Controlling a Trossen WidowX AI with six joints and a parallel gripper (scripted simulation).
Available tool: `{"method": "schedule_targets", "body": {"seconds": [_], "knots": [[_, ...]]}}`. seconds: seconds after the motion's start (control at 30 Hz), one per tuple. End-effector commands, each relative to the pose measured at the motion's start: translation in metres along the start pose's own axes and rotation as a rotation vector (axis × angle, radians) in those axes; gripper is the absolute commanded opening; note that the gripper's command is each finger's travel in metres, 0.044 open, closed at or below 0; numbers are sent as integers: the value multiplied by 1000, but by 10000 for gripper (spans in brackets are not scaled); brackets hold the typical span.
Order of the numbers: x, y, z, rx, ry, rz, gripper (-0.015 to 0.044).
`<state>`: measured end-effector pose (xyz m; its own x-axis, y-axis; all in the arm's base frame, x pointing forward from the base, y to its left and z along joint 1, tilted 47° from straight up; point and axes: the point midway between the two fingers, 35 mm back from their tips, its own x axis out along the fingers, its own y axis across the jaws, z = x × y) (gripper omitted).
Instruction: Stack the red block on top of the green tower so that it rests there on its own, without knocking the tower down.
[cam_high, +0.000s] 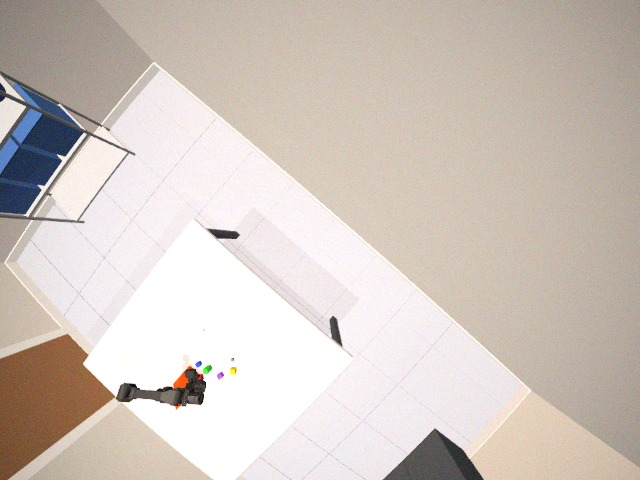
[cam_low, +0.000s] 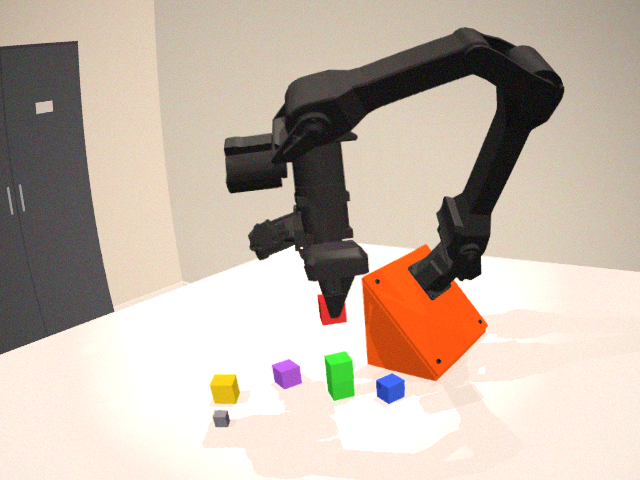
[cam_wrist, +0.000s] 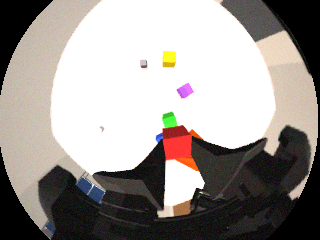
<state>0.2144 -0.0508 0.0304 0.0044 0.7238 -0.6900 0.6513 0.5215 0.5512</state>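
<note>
A: Exterior view: the gripper (cam_low: 334, 304) is clamped on the red block (cam_low: 329, 312), held in the air above and slightly behind the green tower (cam_low: 339, 375), near the orange wedge where the arm is mounted.

B: So it's the carry step. Next?

A: Centre it over the tower, lower gently, release.

B: Any writing?

A: None readable.

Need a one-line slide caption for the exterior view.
Gripper holds the red block in the air above the green tower, with loose cubes around it.
</note>
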Motion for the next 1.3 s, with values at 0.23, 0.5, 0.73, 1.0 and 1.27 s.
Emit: {"method": "schedule_targets", "body": {"seconds": [0.23, 0.5, 0.73, 1.0, 1.27], "knots": [[29, -2, -2, -3, 0, -2, 0], [56, -4, -3, -3, 1, -1, 0], [57, -4, -3, -3, 1, -1, 0], [57, -4, -3, -3, 1, -1, 0], [57, -4, -3, -3, 1, -1, 0]]}}
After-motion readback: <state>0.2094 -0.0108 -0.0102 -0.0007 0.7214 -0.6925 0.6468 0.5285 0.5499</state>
